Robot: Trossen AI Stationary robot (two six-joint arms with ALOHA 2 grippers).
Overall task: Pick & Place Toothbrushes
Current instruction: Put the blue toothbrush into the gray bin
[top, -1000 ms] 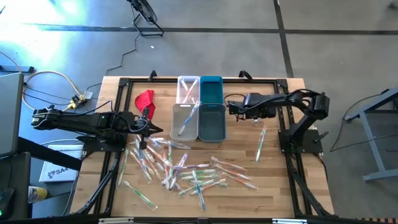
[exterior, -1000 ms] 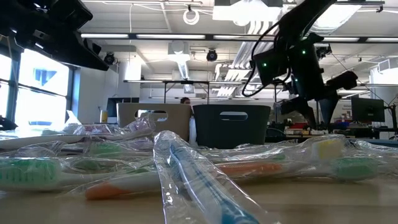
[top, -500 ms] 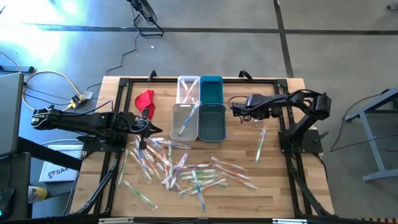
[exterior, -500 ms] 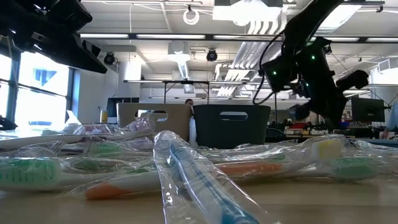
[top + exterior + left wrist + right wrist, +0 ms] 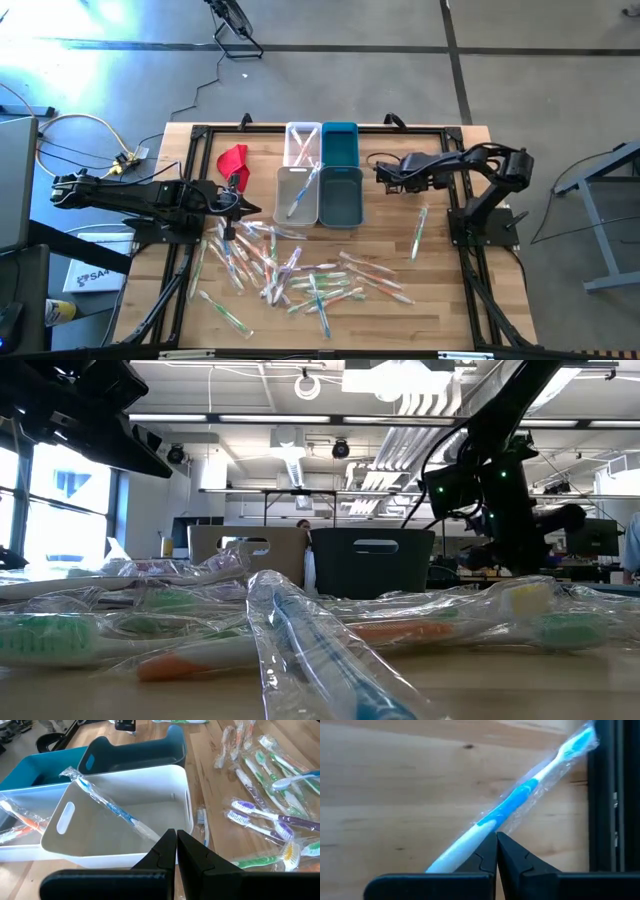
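Right gripper [image 5: 419,182] — now shut, farther right from the bins [image 5: 340,195].

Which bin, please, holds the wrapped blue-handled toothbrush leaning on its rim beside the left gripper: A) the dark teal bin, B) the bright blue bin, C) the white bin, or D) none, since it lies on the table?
C: in the left wrist view the blue-handled toothbrush lies slanted inside the white bin, just ahead of the shut left gripper.
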